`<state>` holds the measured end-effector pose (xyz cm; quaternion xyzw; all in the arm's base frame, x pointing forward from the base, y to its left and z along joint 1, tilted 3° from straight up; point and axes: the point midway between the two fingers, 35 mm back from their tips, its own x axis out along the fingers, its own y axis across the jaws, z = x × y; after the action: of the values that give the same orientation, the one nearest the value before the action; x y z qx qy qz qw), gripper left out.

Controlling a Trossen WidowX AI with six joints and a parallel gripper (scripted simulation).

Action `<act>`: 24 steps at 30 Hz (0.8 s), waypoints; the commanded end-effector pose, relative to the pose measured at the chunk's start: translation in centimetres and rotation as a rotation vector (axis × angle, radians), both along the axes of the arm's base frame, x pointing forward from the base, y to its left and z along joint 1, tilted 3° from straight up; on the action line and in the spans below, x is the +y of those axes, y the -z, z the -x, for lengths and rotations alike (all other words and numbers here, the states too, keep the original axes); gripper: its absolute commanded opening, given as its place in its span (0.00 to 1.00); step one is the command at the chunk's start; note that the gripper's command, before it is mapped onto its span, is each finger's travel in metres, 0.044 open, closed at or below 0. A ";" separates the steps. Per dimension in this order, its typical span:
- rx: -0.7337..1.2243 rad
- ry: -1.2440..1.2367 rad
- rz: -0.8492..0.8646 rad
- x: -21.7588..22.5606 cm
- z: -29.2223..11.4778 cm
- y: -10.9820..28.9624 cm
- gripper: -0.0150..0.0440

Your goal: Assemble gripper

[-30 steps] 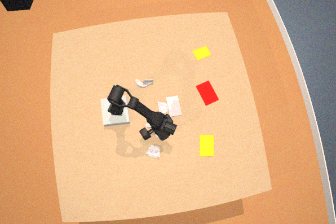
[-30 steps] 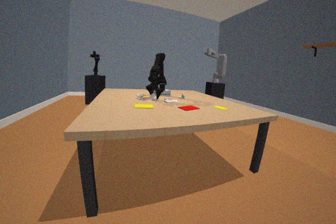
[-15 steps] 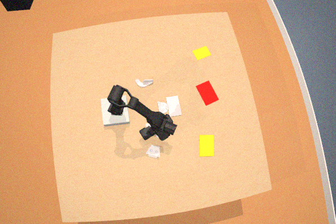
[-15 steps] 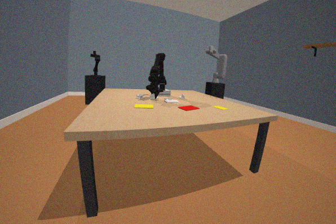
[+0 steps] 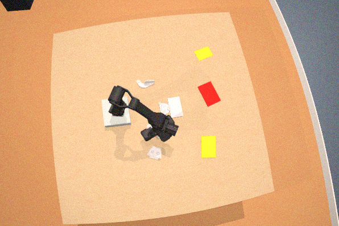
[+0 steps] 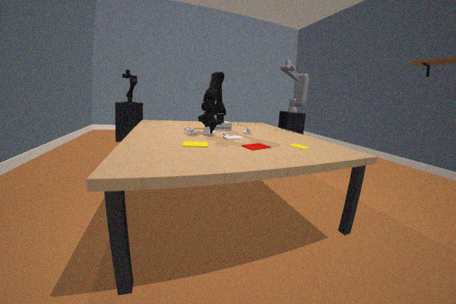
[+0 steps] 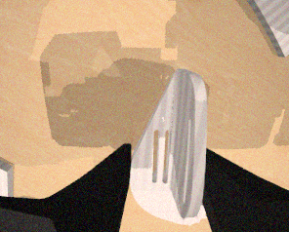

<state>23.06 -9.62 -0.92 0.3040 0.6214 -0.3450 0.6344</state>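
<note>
From the top, we have our fingers hidden beneath the black arm (image 5: 145, 112), over the bench (image 5: 94, 181) (image 6: 229, 168), with a loose white jaw piece (image 5: 145, 83) near the arm's base. Outside, our arm reaches down to the bench. At the wrist, our fingers grip a slotted white jaw (image 7: 187, 141).

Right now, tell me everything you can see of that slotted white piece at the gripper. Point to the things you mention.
The slotted white piece (image 6: 206, 132) (image 7: 190, 146) looks like matte, plastic-like material, tapering to a rounded end. Two narrow parallel slots pierce its flat part; beside them stands a grey-shaded wall with fine ridges. The gripper (image 5: 165, 136) (image 6: 211, 132) (image 7: 162, 151) is shut on it, one finger at each side. I can't tell whether it touches the table.
</note>
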 end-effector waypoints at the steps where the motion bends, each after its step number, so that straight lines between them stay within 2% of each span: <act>1: -0.006 0.000 -0.003 0.1 -0.3 -1.0 0.48; 24: -0.005 -0.002 0.001 0.4 -0.1 -7.5 0.48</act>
<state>23.28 -9.28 6.20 0.3030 0.6190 -0.3431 0.6382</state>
